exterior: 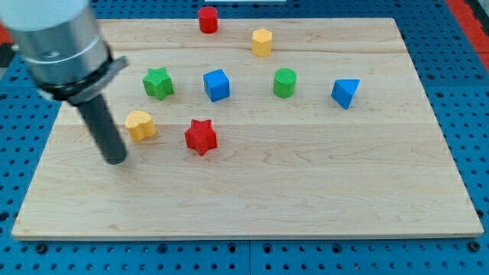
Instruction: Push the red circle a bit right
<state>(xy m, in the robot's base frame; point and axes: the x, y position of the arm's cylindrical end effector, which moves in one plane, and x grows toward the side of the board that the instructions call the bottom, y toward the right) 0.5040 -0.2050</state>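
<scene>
The red circle (208,19) stands near the view's top edge of the wooden board (306,191), left of centre. My tip (115,160) rests on the board at the view's left, just below and left of the yellow heart-like block (140,125). The tip is far from the red circle, well below and to its left. The arm's grey body (61,46) fills the view's top left corner.
A yellow hexagon (262,42) lies right of the red circle. A green star (158,82), blue cube (217,85), green cylinder (284,82) and blue triangle (345,92) form a row. A red star (201,137) sits below the blue cube.
</scene>
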